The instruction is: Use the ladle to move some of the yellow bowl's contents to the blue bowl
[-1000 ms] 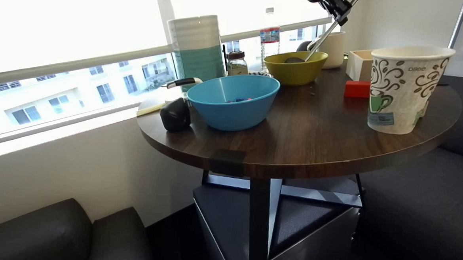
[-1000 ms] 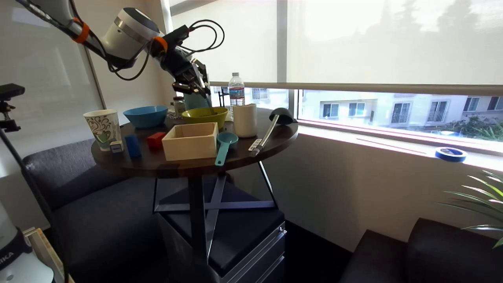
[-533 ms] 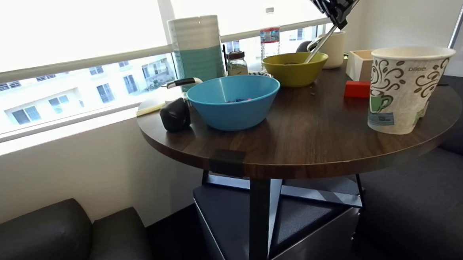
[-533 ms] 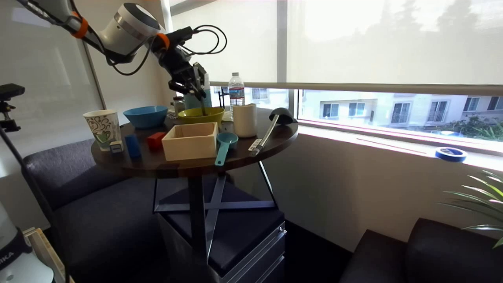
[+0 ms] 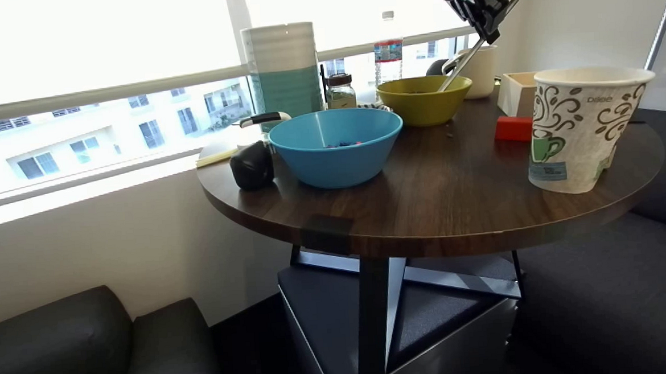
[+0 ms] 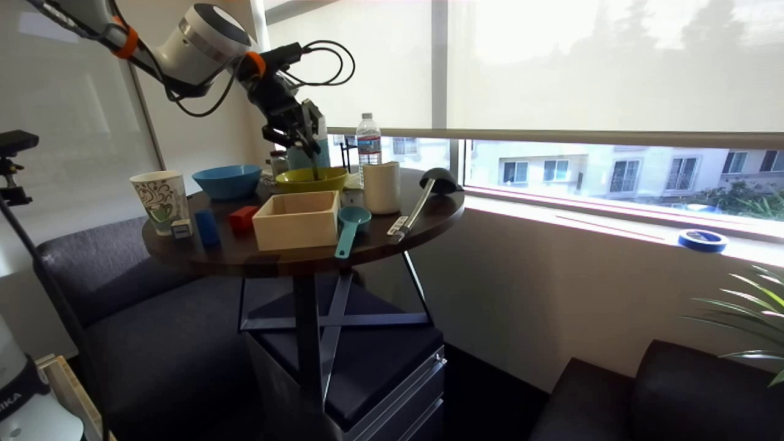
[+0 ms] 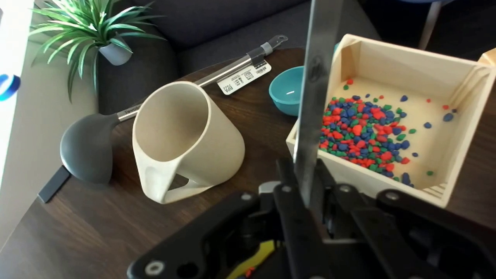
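- Silver, slanted, the ladle point(image 5: 463, 62) is gripped by its handle — its lower end is let down into the yellow bowl point(image 5: 424, 109), where the cup is hidden by the wall.
- The gripper point(image 7: 305, 170) is held narrow, with the handle pinched between its fingers, above the yellow bowl.
- Small bits point(image 5: 344, 144), some reddish, are held in the blue bowl point(image 5: 337, 167) — placed near the yellow one.
- Red, blue and green pebbles point(image 7: 360, 131) are contained in the box point(image 7: 407, 71).

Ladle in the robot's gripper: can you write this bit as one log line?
gripper: closed on ladle | ladle: lower end in yellow bowl, scoop hidden | blue bowl: some bits inside
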Controlling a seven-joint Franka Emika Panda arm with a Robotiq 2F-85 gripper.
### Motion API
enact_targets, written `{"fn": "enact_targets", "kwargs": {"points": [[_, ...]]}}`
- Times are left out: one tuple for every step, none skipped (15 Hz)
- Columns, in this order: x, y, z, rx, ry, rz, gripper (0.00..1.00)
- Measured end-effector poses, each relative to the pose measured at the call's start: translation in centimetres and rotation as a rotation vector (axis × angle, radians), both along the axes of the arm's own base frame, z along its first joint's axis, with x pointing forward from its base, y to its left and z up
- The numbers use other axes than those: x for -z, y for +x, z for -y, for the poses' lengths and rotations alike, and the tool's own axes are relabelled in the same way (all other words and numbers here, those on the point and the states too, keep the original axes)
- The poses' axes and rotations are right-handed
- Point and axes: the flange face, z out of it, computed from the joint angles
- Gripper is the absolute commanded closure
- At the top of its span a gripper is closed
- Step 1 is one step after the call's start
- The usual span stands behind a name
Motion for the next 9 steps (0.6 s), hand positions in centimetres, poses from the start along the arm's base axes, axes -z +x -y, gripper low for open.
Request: {"fn": "enact_targets", "kwargs": {"points": [[0.0, 0.0, 0.2, 0.008, 0.011, -0.002, 0.96], [0.0, 0.0, 0.4, 0.018, 0.026, -0.003, 0.96], [-0.1, -0.1, 0.7, 0.029, 0.047, -0.004, 0.96], [-0.2, -0.1, 1.0, 0.042, 0.074, -0.007, 0.96], [-0.3, -0.1, 1.3, 0.054, 0.103, -0.013, 0.96], [-0.4, -0.1, 1.6, 0.066, 0.129, -0.018, 0.96], [-0.5, -0.1, 2.0, 0.079, 0.153, -0.022, 0.96], [-0.6, -0.1, 2.3, 0.092, 0.176, -0.023, 0.96], [-0.7, -0.1, 2.7, 0.105, 0.196, -0.024, 0.96]]}}
